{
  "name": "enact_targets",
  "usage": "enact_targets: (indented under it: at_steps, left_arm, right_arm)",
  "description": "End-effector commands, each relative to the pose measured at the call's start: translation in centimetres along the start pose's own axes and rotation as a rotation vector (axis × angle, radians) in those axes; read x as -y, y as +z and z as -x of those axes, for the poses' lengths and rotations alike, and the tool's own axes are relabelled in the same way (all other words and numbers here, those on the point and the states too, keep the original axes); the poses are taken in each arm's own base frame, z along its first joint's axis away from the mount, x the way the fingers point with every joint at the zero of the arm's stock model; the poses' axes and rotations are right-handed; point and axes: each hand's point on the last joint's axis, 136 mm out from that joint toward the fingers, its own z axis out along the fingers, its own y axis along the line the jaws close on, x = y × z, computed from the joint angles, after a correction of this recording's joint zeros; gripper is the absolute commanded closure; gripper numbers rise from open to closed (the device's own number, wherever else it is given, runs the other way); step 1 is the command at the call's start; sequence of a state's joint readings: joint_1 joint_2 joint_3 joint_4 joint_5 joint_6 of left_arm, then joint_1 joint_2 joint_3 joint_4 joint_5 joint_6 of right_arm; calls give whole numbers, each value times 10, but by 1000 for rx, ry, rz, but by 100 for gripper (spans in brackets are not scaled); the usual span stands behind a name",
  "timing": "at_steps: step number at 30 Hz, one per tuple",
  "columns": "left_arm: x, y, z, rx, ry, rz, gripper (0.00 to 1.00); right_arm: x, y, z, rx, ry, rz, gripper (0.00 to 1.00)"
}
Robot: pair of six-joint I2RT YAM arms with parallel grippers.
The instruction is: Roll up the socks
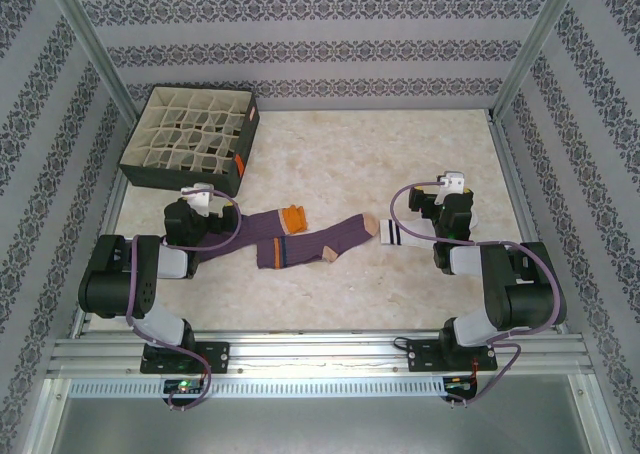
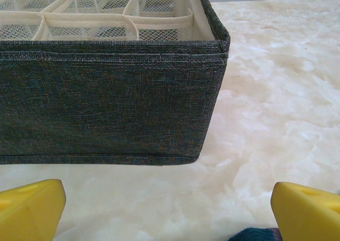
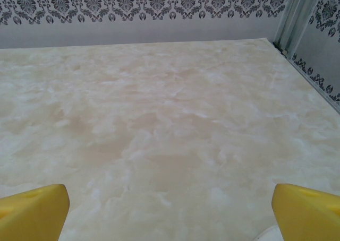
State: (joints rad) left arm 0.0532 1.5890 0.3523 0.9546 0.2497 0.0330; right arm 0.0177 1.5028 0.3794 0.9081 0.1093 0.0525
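two grippers: left gripper [image 2: 169, 212] and right gripper [image 3: 170, 212], each with yellow fingers spread wide apart and gripping nothing.
socks, counted: three, all lying flat and unrolled on the table.
first purple sock: purple ribbed fabric sock with an orange cuff [image 1: 265, 221], left of centre in the top view, its toe end hidden under the left arm.
second purple sock: purple ribbed fabric sock with a tan toe, tan heel and thin stripes [image 1: 312, 244], centre of the top view, just below and right of the first; whether the two touch i cannot tell.
white sock: one white fabric sock with black cuff stripes [image 1: 393, 233], right of centre, near the tan toe but apart from it, its far part hidden under the right gripper.
box: one dark square fabric box with beige grid dividers [image 1: 190, 139], upper left of the top view; in the left wrist view its dark wall stands just ahead of the left gripper.
table: one pale marbled table top [image 1: 400, 154].
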Motion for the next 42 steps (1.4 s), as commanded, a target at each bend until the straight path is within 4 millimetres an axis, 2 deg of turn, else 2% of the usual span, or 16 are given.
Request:
enact_targets:
  at_steps: [1, 15, 22, 26, 32, 35, 37, 40, 42]
  left_arm:
    - [0, 3, 13, 36, 2, 6, 1]
    - [-11, 3, 13, 35, -25, 70, 1]
    - [-16, -29, 35, 109, -46, 121, 1]
    - [-3, -35, 41, -28, -70, 57, 4]
    - [29, -53, 37, -246, -201, -101, 25]
    - [47, -65, 27, -358, -304, -162, 33]
    - [63, -74, 15, -446, -357, -207, 40]
    - [91, -87, -4, -550, -339, -259, 46]
    - [109, -93, -10, -592, -299, -286, 51]
  right_arm:
    - [0, 0, -3, -4, -11, -7, 2]
    - [0, 0, -3, -4, -8, -5, 2]
    - [-9, -7, 22, -51, -50, 3, 2]
    - [-19, -14, 33, -139, -40, -5, 3]
    - [-78, -35, 34, -297, -93, 82, 9]
    - [-123, -54, 21, -389, -86, 234, 23]
    - [-148, -69, 2, -487, -1, 314, 33]
    - [-170, -87, -34, -647, 117, 361, 46]
    - [-181, -97, -61, -737, 126, 372, 53]
